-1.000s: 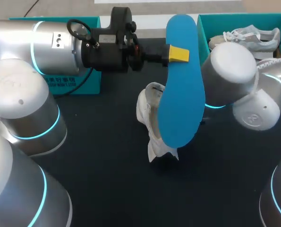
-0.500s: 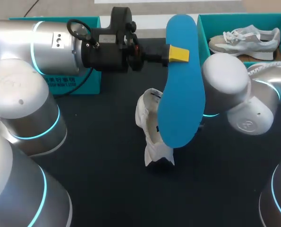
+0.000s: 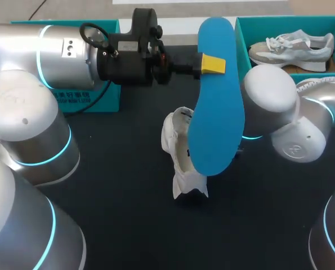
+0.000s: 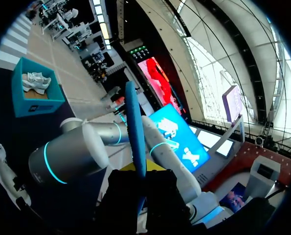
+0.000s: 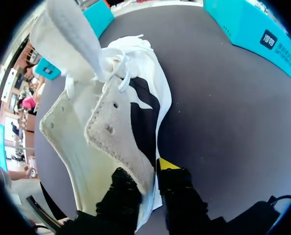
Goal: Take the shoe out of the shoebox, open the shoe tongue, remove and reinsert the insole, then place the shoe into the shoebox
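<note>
My left gripper [image 3: 211,64] is shut on a blue insole [image 3: 217,112] and holds it up over the table's middle. In the left wrist view the insole [image 4: 135,125] runs edge-on out from between the left gripper's fingers [image 4: 139,193]. Behind and under the insole a white shoe [image 3: 180,151] stands sole-down on the dark table [image 3: 116,197]. The side wall of this shoe [image 5: 118,127] lies between the two fingers of my right gripper [image 5: 149,175], which touch it from both sides. In the head view the insole hides that gripper.
An open teal shoebox [image 3: 241,34] at the back right holds a grey shoe [image 3: 294,45]. A second teal box [image 3: 94,101] stands at the back left under my left arm. My right arm's elbow [image 3: 268,95] bulks beside the insole.
The white shoe and my right arm shifted slightly to the left and toward the front. My left arm and the insole stayed still.
</note>
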